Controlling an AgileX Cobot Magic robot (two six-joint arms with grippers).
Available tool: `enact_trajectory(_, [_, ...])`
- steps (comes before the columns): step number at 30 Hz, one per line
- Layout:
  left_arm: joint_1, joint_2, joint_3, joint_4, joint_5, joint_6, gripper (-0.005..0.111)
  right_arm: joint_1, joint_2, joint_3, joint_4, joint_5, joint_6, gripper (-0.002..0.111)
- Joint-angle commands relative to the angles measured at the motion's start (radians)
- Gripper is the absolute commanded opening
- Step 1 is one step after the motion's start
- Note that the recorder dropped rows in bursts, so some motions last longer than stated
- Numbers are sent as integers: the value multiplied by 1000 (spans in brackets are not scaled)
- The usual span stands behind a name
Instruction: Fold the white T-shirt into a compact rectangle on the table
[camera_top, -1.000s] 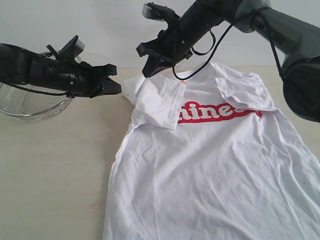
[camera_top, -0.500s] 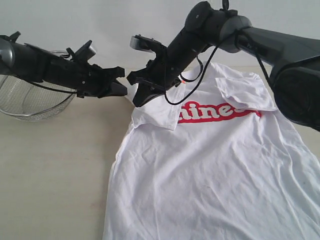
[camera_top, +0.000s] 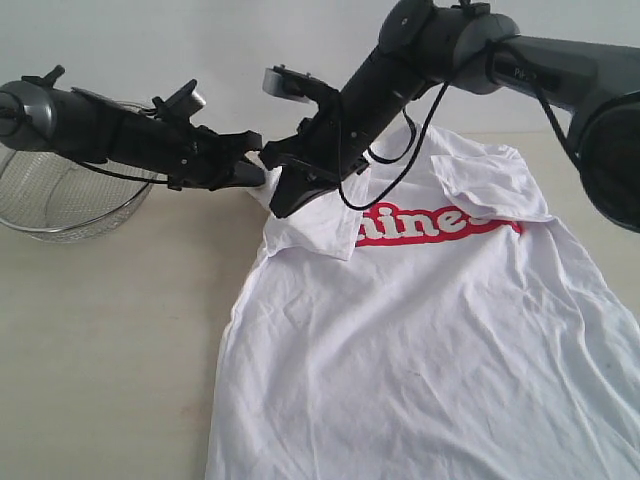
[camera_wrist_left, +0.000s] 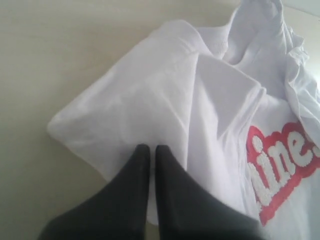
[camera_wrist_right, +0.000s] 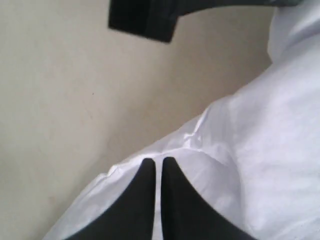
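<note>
Your L arm (camera_top: 110, 135) reaches in low, and your R arm (camera_top: 400, 70) slants down across. Both meet at the folded sleeve (camera_top: 315, 215) of the white T-shirt (camera_top: 420, 340), which lies spread on the tabletop (camera_top: 100, 340). L fingers (camera_wrist_left: 132, 185) and R fingers (camera_wrist_right: 142, 190) are pressed together; can't tell if cloth's caught.

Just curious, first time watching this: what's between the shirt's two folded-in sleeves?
Red script lettering across the white T-shirt chest, plain in the exterior view.
</note>
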Motion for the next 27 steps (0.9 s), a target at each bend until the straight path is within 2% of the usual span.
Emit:
enact_trajectory(1, [-10,39,-48,6,-3,-23,4,0,-19,55,38,4,-52,0])
enact_trajectory(7, [-10,81,-107,14,-7,-52,4,0,-17,137,42,4,-72,0])
enact_trajectory(11, [-11,91,-131,82,-18,-88,4,0,-17,191,42,-1,-98,0])
enact_trajectory(27, [-11,91,-134,144,-23,-124,4,77,52,218,37,-69,-107,0])
